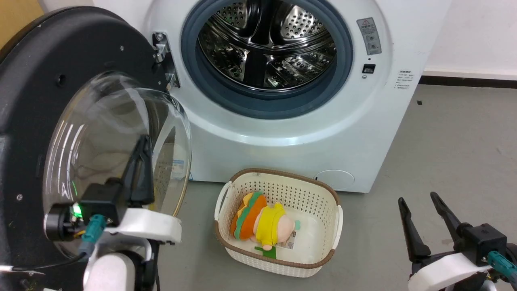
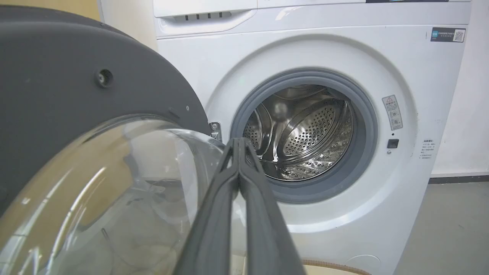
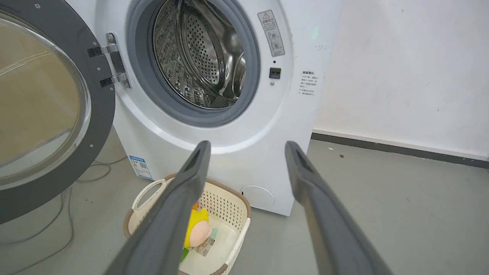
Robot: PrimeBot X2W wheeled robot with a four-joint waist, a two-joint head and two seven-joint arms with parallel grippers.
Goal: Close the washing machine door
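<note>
The washing machine door point(image 1: 36, 81) stands open at left; left end effector point(image 1: 142, 141) narrow before its glass, right end effector point(image 1: 417, 198) wide

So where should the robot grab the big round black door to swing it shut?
Probably the wide glossy rim of the big round black washing machine door, at the edge farthest from the metal hinge, coming from the robot's left. The rim is flat enough to pinch or push; the bulging clear glass bowl is smooth and rounded, so a grip would likely slip there.
</note>
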